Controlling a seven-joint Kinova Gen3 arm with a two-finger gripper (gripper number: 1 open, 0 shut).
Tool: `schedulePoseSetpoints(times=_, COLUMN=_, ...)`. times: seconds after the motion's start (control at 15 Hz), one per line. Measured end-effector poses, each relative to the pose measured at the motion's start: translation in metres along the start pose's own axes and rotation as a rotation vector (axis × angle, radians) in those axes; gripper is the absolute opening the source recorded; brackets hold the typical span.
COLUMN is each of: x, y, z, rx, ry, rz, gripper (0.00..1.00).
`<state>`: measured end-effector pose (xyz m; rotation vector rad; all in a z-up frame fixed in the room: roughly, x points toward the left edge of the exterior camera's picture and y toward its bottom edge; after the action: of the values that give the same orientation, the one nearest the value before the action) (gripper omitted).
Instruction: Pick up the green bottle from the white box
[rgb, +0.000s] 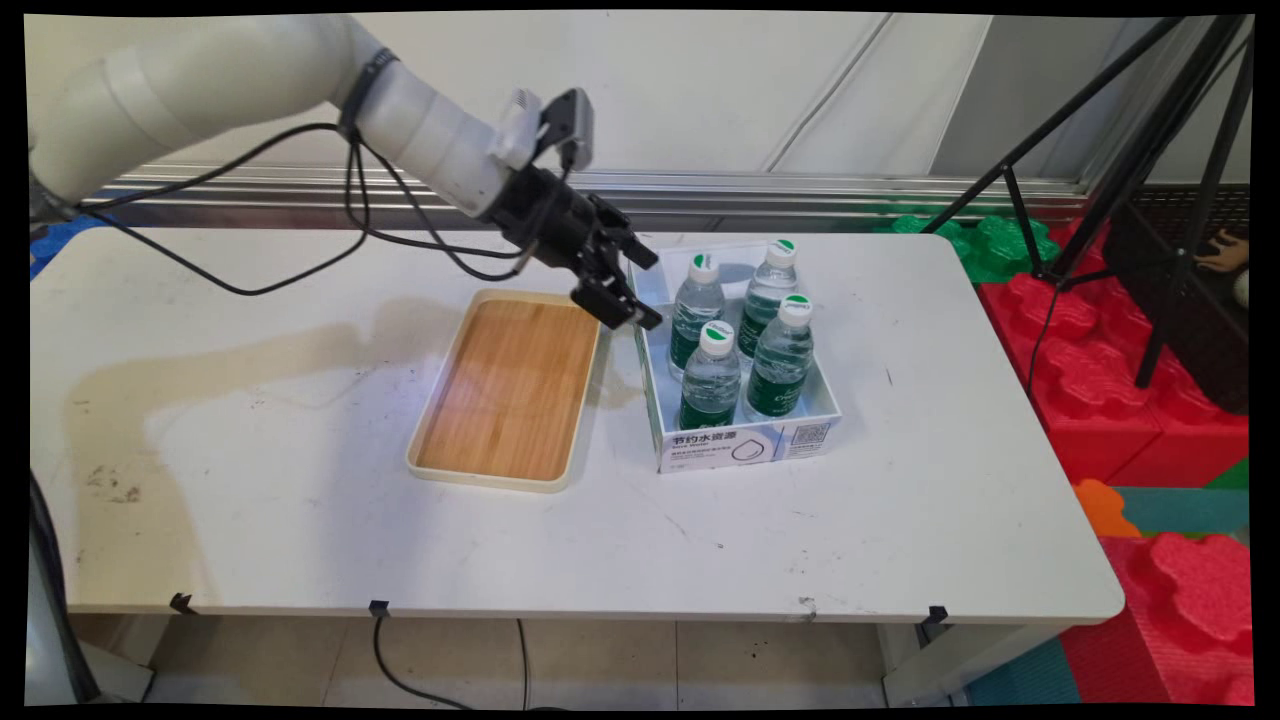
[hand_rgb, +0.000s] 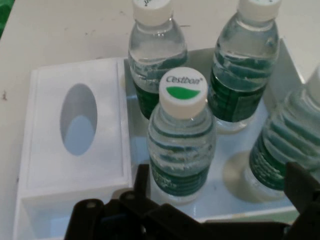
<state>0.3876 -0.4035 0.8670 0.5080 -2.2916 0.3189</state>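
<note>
My black gripper (rgb: 643, 290) hangs open at the left wall of a white cardboard box (rgb: 745, 442), just above its rim. Several clear water bottles with green labels and white caps stand upright in the box. Closest to the gripper is the back left bottle (rgb: 697, 300). In the hand view that bottle (hand_rgb: 182, 135) stands straight ahead, a little beyond the gripper (hand_rgb: 220, 175), with one finger (hand_rgb: 142, 180) to its left and the other to its right. Nothing is held. A white flap with an oval hole (hand_rgb: 75, 125) lies at the box's end.
A wooden tray with a cream rim (rgb: 495, 478) lies left of the box, with nothing on it. Black cables (rgb: 300, 275) hang from the arm over the table's back left. A black tripod (rgb: 1120, 160) and red foam blocks (rgb: 1100, 390) stand beyond the table's right edge.
</note>
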Motion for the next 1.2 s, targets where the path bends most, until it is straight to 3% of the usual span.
schedulePoseSetpoints(times=0.53, x=0.006, y=-0.010, z=0.057, rx=0.012, ry=-0.033, rz=-0.021, gripper=1.00)
schedulePoseSetpoints(times=1.07, x=0.008, y=-0.018, z=0.088, rx=0.015, ry=-0.037, rz=-0.017, gripper=1.00)
schedulePoseSetpoints(times=1.13, x=0.008, y=-0.019, z=0.089, rx=0.014, ry=-0.036, rz=-0.014, gripper=0.00)
schedulePoseSetpoints(times=1.2, x=0.008, y=-0.019, z=0.091, rx=0.011, ry=-0.035, rz=-0.010, gripper=0.00)
